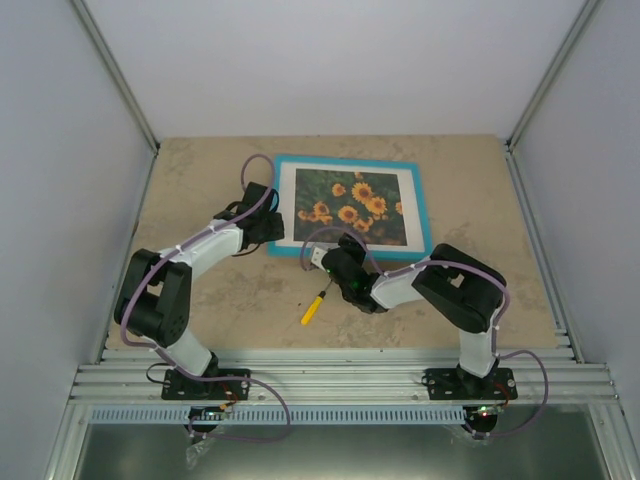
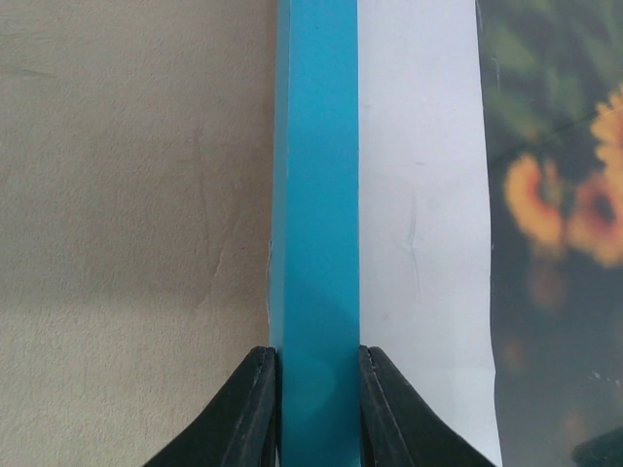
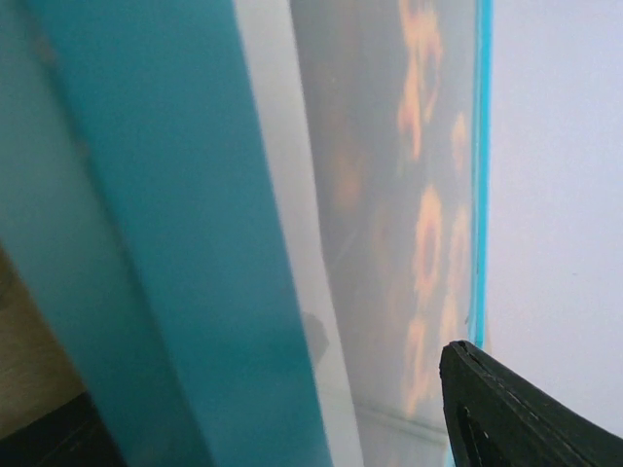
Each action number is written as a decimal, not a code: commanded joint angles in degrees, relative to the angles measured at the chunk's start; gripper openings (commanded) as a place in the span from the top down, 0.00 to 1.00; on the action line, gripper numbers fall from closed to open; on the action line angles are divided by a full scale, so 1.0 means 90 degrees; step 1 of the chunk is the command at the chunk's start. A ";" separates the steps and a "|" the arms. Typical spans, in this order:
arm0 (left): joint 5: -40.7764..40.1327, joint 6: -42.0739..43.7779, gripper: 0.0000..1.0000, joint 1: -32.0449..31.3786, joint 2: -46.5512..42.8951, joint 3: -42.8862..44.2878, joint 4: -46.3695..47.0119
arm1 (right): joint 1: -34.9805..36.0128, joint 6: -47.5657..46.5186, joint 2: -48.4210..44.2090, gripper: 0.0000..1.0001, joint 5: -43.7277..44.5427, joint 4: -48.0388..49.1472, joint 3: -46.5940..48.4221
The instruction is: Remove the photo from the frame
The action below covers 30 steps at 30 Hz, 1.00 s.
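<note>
Fingers: left fingers (image 2: 251,413) clamped on the left rail of the frame (image 1: 421,205), which is face up, its left side raised off the table (image 1: 190,190), far centre; right fingers (image 3: 506,409) at its near rail, can't tell if gripping. Photo (image 1: 350,205) inside, ringed by white mat (image 2: 419,243). Risk: one-rail pinch slips or twists frame while lifted. Yellow-handled screwdriver (image 1: 312,310) beside right arm could get knocked.

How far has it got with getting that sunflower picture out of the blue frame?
Nothing looks done: the photo sits in the frame, face up. In hand: the left gripper pinches the frame's side bar; the right gripper sits open at its near edge. Left: freeing the photo, likely from the back.
</note>
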 commanded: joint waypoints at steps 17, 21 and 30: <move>0.0477 -0.0451 0.76 0.0006 -0.0705 0.0074 0.0621 | -0.0069 -0.1808 0.0279 0.93 0.0770 0.2622 -0.0158; 0.0239 -0.0626 0.65 0.0023 -0.1161 -0.0011 0.0686 | -0.0063 -0.1829 -0.0022 0.99 0.0843 0.2656 -0.0302; -0.0112 -0.0999 0.34 0.0035 -0.2872 -0.0339 0.0861 | -0.0070 -0.1751 -0.1095 0.99 0.0899 0.2484 -0.0481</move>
